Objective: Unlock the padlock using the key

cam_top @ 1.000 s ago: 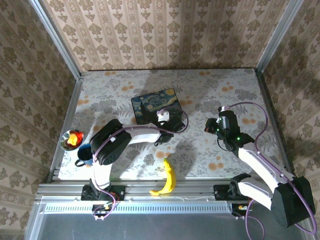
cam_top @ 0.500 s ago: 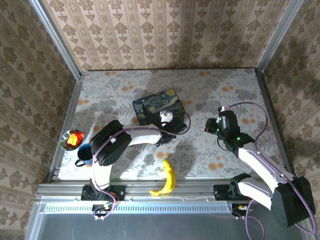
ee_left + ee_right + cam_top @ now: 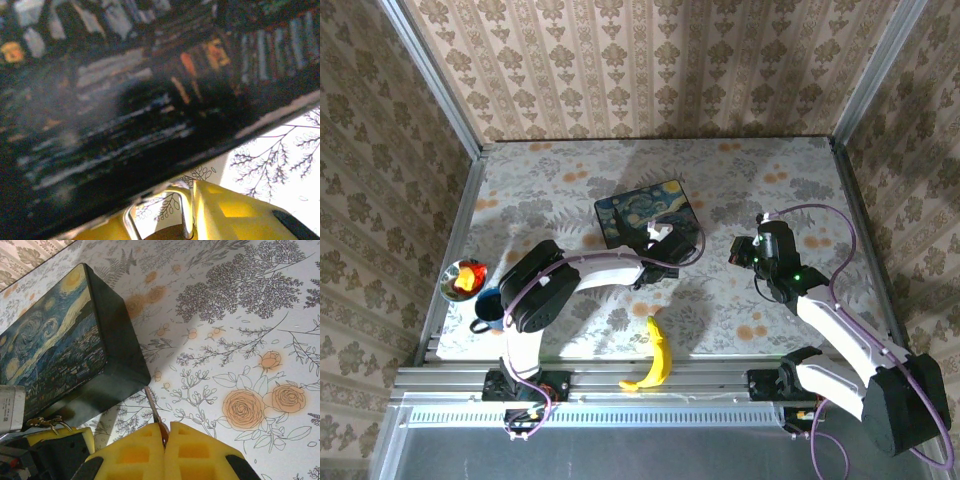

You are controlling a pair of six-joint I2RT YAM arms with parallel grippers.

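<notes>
The tiny brass padlock (image 3: 185, 212) shows its silver shackle loop between the yellow fingers of my left gripper (image 3: 161, 227), which is partly open around it. Its shackle almost touches the dark side of the painted box (image 3: 125, 100). From above, the left gripper (image 3: 655, 262) sits at the near edge of the box (image 3: 648, 210). My right gripper (image 3: 164, 432) is shut on the thin silvery key (image 3: 151, 402), whose blade points at the box's near corner (image 3: 131, 371). The padlock (image 3: 46, 422) glints at lower left there. The right gripper (image 3: 738, 250) hovers right of the box.
A banana (image 3: 658, 355) lies near the front edge between the arms. A blue mug (image 3: 490, 308) and a metal bowl (image 3: 463, 280) holding something orange stand at the left edge. Wallpapered walls enclose the floral table (image 3: 770, 180).
The left gripper has shifted right with the padlock, and the painted box has slid a little to the right. The right arm has stayed put.
</notes>
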